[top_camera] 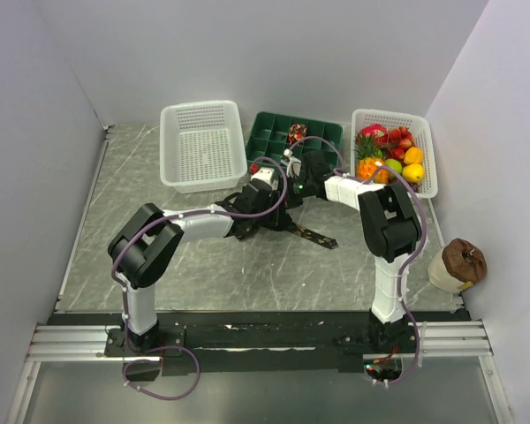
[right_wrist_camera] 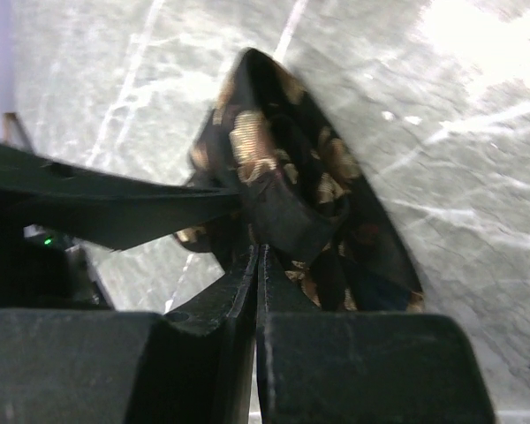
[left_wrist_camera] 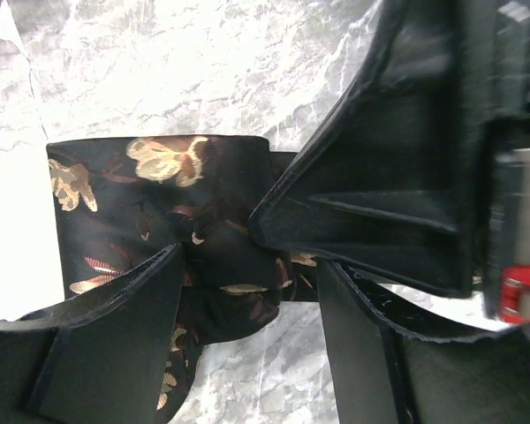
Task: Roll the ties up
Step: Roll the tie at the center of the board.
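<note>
Fruit (top_camera: 390, 155) is being held in one basket (top_camera: 427, 150); the floral black tie (right_wrist_camera: 283, 177) is being pinched tight by the right gripper (right_wrist_camera: 254, 252) and straddled by the parted left gripper (left_wrist_camera: 247, 265).

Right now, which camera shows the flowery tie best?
The left wrist view: the tie is close up, its tan flowers sharp. The right wrist view shows a blurry loop of it pinched in the right gripper. The top view shows only a thin dark strip on the table.
</note>
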Tool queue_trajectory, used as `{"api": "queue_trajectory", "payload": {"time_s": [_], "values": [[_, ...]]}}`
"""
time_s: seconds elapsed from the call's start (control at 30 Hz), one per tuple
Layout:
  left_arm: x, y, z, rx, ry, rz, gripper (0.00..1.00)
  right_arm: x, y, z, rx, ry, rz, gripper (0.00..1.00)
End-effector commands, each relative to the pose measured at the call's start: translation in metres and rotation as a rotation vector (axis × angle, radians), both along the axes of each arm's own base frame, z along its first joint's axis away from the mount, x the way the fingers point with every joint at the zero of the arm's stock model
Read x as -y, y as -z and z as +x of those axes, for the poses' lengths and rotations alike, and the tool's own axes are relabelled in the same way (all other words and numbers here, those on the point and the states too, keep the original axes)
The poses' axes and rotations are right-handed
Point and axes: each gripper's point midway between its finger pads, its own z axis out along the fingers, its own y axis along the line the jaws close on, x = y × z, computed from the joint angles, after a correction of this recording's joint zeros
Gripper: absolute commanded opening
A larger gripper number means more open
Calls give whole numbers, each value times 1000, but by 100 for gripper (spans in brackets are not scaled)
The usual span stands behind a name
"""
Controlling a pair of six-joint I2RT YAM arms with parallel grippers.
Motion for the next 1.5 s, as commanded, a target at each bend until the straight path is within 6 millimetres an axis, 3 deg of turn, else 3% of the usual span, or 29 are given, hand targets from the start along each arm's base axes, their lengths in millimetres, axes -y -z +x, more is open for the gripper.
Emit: {"api": "queue_trajectory", "payload": {"time_s": [0.0,0.2,0.4,0.5,0.7,0.83,0.9,1.13,1.3,1.37,1.4,1.47], "values": [[12,-43,9,67,7,-154,67,7,18,3,-14,40,-138,7],[2,-63,12,76,-2,-251,67,16,31,2,-36,83,-228,7],[-11,-99,14,114,-22,-324,69,16,31,2,-27,93,-241,7],[-26,-106,18,92,-87,-330,76,15,32,1,-22,98,-254,7],[-49,-69,17,-70,-136,-362,78,18,36,-3,-32,104,-281,7],[-59,-42,15,-115,-182,-361,88,19,41,-8,-42,98,-292,7],[-56,-38,17,-125,-179,-396,93,19,41,-9,-40,97,-299,7],[-42,-14,26,-186,-161,-449,93,24,45,-15,-50,102,-320,7],[-34,9,27,-232,-171,-485,88,27,47,-17,-55,106,-326,7],[-28,10,28,-235,-164,-540,81,27,48,-19,-59,105,-326,7],[-27,19,23,-257,-164,-552,78,27,48,-19,-59,106,-324,7],[-18,12,25,-235,-133,-621,64,26,49,-21,-63,100,-321,7]]}}
